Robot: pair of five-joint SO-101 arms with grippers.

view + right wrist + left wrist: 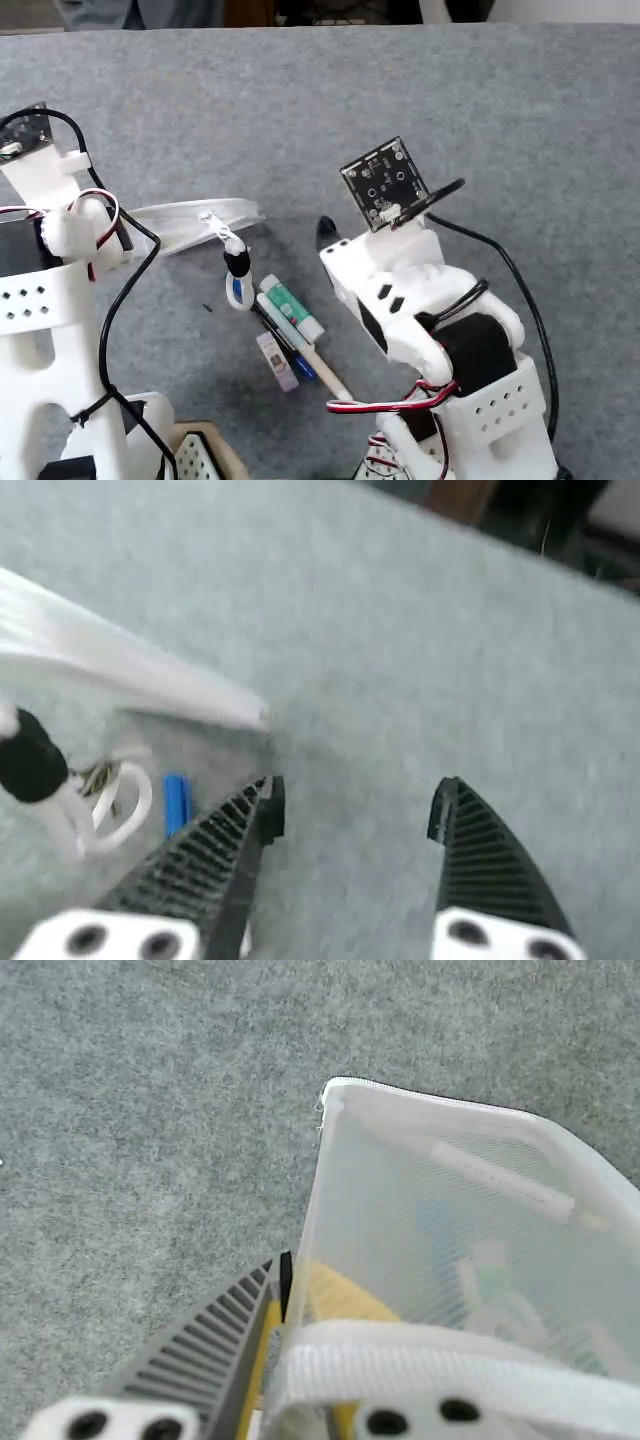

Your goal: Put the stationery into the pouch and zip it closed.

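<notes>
Now, your pouch (195, 217), white translucent mesh, sits left of centre on the grey table (480, 90), and the high view catches it edge-on. Your left gripper (292, 1295) has one end of it. Its fingers are closed down on the pouch's fabric edge, and the ribbed grey finger (215, 1345) presses against the outside of the mesh.

A black-and-white cord tag (236, 262) trails from the pouch's near side toward the stationery (288, 335). The stationery lies loose on the table just beside the pouch, not inside it. You have a green-and-white stick (291, 307), a dark pen with a blue end (285, 345), a purple eraser (277, 361) and a wooden pencil (326, 377), all bunched together and touching.

Your right gripper (355, 805) hovers over bare table just past the pouch's free end, near the pile. Its two fingers are spread wide with nothing between them. From its wrist view you can see the pouch's white edge (120, 660) and the cord tag (35, 765) off to one side.
</notes>
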